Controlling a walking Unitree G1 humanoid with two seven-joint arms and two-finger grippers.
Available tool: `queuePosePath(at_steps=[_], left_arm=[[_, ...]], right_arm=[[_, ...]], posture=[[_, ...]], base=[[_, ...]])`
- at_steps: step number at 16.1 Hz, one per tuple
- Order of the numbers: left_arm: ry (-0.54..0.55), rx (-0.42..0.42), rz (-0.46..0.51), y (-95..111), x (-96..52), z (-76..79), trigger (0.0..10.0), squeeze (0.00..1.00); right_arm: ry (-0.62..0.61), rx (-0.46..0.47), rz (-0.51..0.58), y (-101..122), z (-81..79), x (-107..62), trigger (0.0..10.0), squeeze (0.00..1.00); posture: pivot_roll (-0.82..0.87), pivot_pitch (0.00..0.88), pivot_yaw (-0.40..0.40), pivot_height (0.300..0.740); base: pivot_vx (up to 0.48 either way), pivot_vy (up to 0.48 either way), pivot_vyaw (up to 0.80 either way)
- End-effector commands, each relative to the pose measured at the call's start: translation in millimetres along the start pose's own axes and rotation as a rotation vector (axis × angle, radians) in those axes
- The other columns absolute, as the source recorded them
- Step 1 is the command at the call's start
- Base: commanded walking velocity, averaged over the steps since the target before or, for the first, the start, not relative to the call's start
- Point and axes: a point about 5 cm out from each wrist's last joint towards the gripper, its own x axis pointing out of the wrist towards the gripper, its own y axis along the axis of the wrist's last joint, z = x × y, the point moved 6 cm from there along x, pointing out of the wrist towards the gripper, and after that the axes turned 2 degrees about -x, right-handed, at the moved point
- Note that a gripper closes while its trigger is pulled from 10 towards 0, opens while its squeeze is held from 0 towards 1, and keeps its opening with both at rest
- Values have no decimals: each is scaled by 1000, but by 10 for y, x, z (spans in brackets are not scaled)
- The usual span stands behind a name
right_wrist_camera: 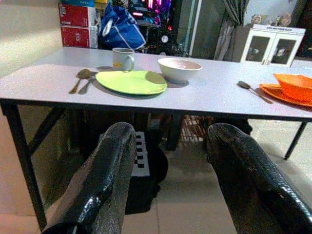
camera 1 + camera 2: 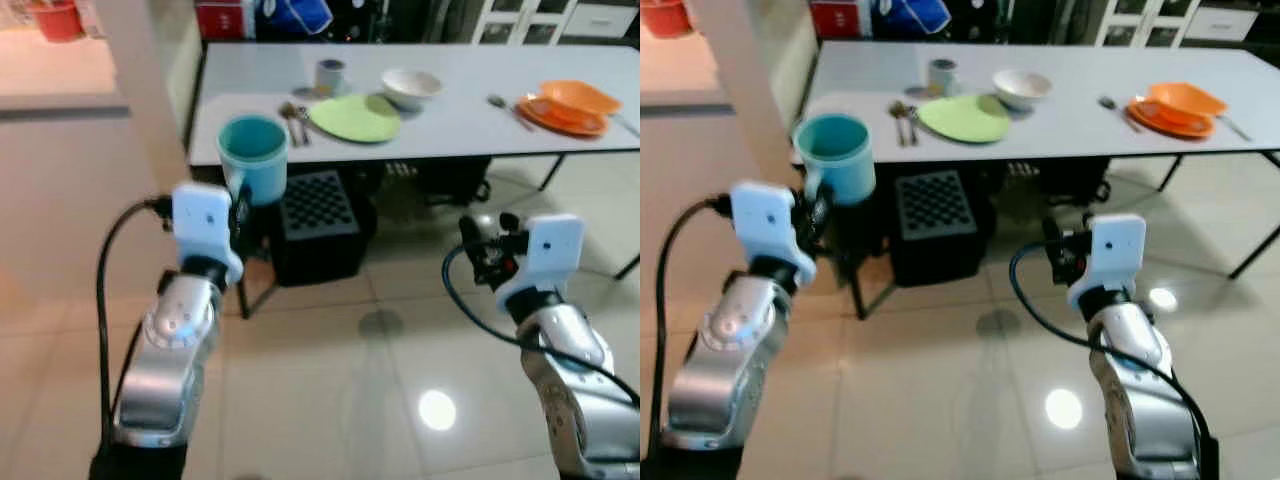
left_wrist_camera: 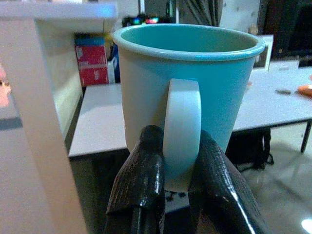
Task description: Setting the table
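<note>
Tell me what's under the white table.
Under the white table sits a black crate with a grid top, plus dark items behind it that shadow hides. The left gripper's teal mug covers the near corner.

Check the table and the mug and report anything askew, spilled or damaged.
Nothing stands out. The left end effector holds the teal mug upright by its handle, short of the table. The green plate, white bowl, small cup, cutlery and orange dishes sit tidy, with no spill.
</note>
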Motion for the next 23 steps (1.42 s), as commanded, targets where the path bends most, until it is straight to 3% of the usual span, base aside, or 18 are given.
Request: queuePosePath(at_steps=[1,4,8,11,13,18,21,23], left_arm=[[10,6,-7,-28,13,-45,10000,0],[-7,13,-14,-57,-28,29,10000,0],[-10,21,-14,-58,11,1,10000,0],[-18,29,-21,-82,-43,18,10000,0],[-29,32,-16,-62,29,21,10000,0],[-34,33,-26,-92,-14,26,10000,0],[16,-19,-49,-113,51,-36,10000,0],[12,-2,-23,-44,49,-6,10000,0]], right_arm=[[2,-4,20,62,-14,1,10000,0],[-14,-18,12,24,78,-1,10000,0],[8,46,52,96,7,-16,10000,0],[1,57,41,43,-18,-31,10000,0],[4,47,51,86,-65,-21,10000,0],[-20,42,31,8,-34,-33,10000,0],[-17,35,27,40,-49,-46,10000,0],[-33,34,19,29,21,-27,10000,0]], posture=[[-11,30,-18,740],[5,23,-22,740],[3,33,-15,740],[8,28,-9,740],[-1,38,-5,740],[8,39,4,740],[-11,47,9,740],[8,46,3,740]], base=[[0,-461,0],[0,-460,0],[0,-459,0],[0,-459,0],[0,-450,0],[0,-436,0],[0,-111,0],[0,0,0]])
